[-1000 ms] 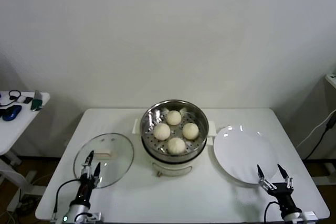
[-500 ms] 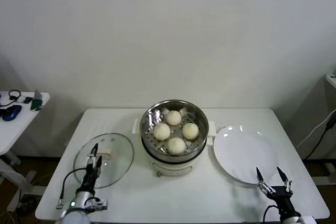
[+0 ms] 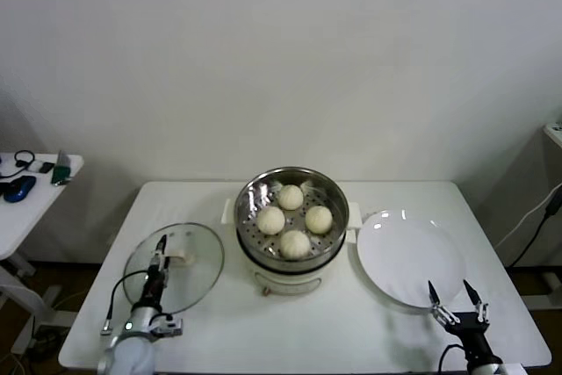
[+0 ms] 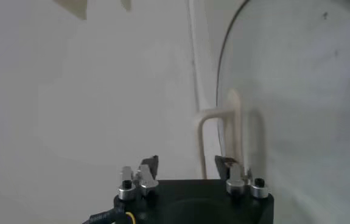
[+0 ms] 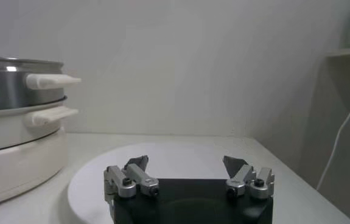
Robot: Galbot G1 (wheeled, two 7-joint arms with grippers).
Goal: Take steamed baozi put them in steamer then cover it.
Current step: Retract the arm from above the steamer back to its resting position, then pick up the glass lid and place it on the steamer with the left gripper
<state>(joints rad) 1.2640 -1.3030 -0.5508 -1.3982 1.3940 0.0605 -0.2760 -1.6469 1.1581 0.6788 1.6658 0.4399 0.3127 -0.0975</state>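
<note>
Steel steamer (image 3: 291,217) sits mid-worktop (image 3: 351,322) in the head view, with four buns (image 3: 293,219) inside. To its left the glass lid (image 3: 174,267) lies flat, and the left tool (image 3: 160,250) hovers over its near-left part, beside the cream handle (image 3: 179,258); its fingers are well apart. The right tool (image 3: 455,296) waits at the near edge of the white plate (image 3: 409,258), fingers apart.

Left wrist view: fingers part-open, the lid handle (image 4: 229,125) just ahead.

Right wrist view: fingers spread wide over the plate (image 5: 181,161), gripping nothing.
</note>
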